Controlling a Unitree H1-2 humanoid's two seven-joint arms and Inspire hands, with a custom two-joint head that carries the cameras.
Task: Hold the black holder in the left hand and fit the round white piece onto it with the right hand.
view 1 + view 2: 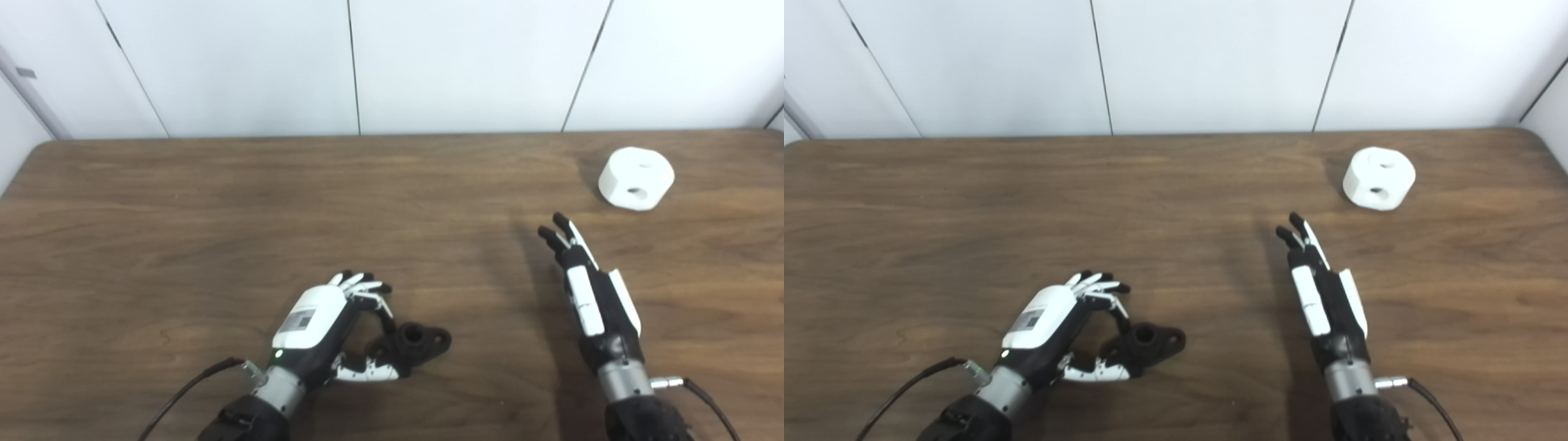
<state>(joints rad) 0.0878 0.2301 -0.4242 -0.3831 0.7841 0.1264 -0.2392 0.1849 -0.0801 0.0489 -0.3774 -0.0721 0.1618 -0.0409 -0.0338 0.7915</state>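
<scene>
The black holder (418,343) lies flat on the wooden table (184,233) near the front, its round socket facing up. My left hand (327,324) is just left of it, cupped, with the thumb and one finger bracketing its left end and the other fingers spread above; the holder rests on the table. The round white piece (637,179), with a hole on top and one in its side, sits at the far right. My right hand (588,288) is open and empty, fingers straight and pointing toward the white piece, well short of it. Both hands also show in the right eye view: left hand (1053,324), right hand (1323,288).
A white panelled wall (392,61) stands behind the table's far edge. Cables trail from both wrists at the front edge.
</scene>
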